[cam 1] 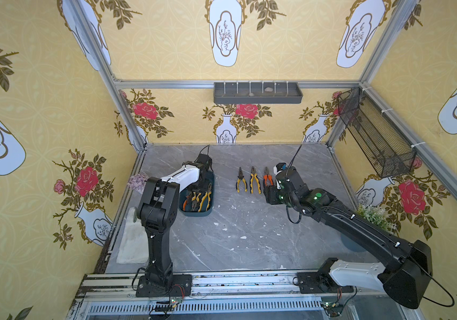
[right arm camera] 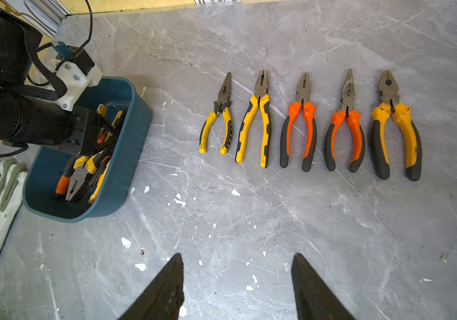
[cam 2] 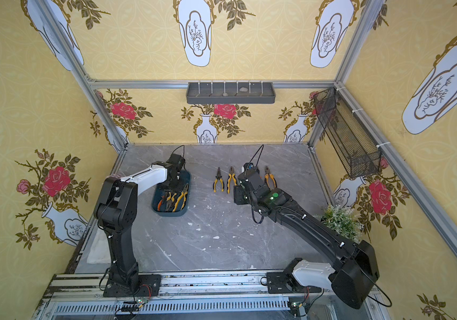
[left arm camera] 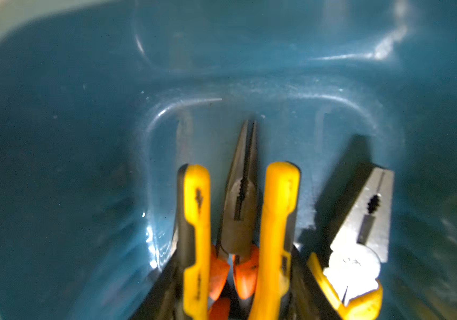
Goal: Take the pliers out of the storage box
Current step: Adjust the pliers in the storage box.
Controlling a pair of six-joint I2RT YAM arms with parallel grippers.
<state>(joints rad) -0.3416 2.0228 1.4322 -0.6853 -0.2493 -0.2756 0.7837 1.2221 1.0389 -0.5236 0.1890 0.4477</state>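
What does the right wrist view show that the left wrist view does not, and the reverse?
Only the right wrist view: five pliers in a row on the table, the open right gripper above it, the left arm with its end inside the storage box. Only the left wrist view: long-nose pliers seen between two yellow handles, close up. Both: the storage box with pliers in it.
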